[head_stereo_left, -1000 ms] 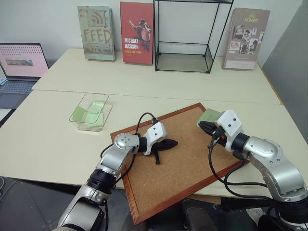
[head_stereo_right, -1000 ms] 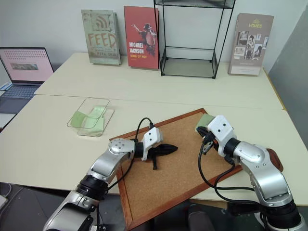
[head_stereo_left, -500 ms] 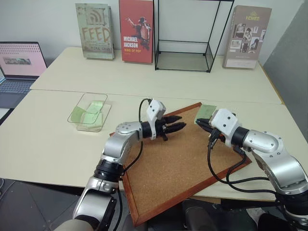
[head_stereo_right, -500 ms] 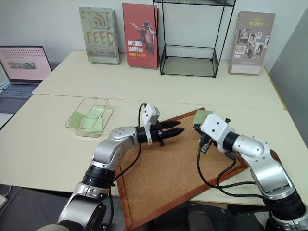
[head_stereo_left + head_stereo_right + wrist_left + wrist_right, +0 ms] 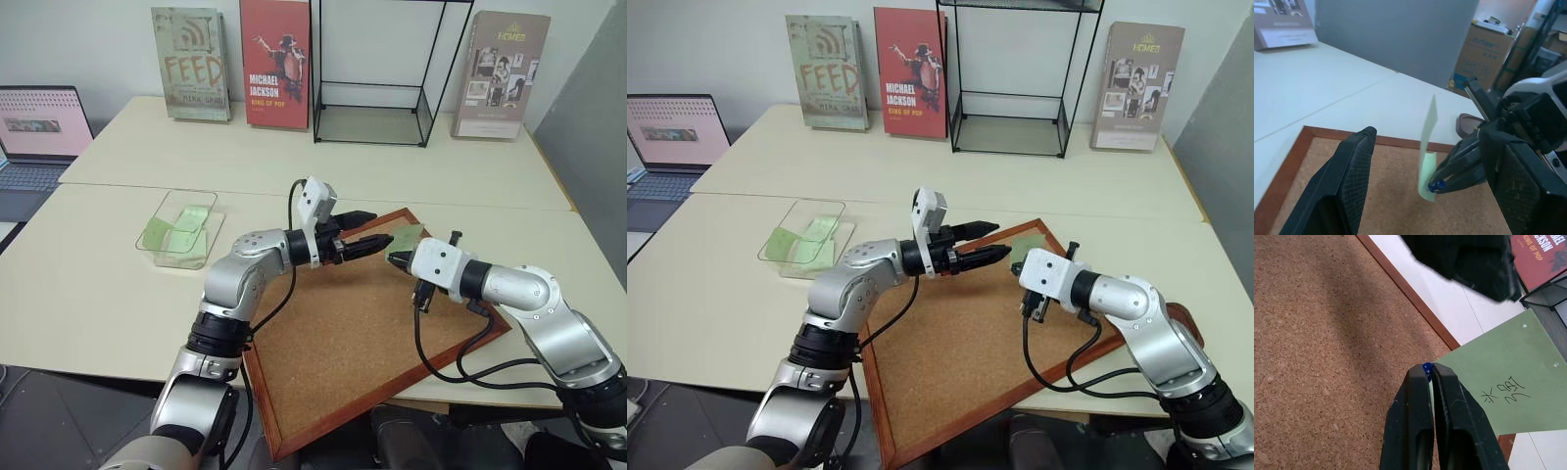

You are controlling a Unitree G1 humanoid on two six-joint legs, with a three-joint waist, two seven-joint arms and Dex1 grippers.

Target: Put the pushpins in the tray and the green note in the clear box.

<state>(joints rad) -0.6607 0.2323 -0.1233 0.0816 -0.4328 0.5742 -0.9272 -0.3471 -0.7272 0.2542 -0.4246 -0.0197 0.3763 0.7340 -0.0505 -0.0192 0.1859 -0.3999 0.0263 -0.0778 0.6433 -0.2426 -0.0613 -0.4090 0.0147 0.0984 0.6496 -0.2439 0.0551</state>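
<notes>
Your robot faces two pale desks (image 5: 118, 294) pushed together, with a white wall behind. Along the far desk's back edge stand three books (image 5: 275, 64) and a black wire-frame case (image 5: 377, 73); a laptop (image 5: 37, 132) sits off the left edge.

On the near desk, toward its left side, you have the clear box (image 5: 181, 228). It already holds pale green paper slips (image 5: 157, 233), lying flat and leaning against its walls. A large corkboard (image 5: 362, 328) lies at an angle near the front edge, its far corner pointing toward the far desk.

Above that far corner the two grippers meet. Your right gripper (image 5: 1428, 374) is clenched on the green note (image 5: 1503, 379), pinching it at one corner along with a small blue pushpin (image 5: 1426, 366) caught at the fingertips. The note carries handwriting and two tiny holes, and in the left wrist view it stands on edge between the arms. Your left gripper (image 5: 370, 241) is released, its jaws spread wide, and points sideways at the note without touching it.

The tray (image 5: 1469, 125) shows as a dark reddish rim on the desk beyond the board's right edge; you cannot tell what it holds.
</notes>
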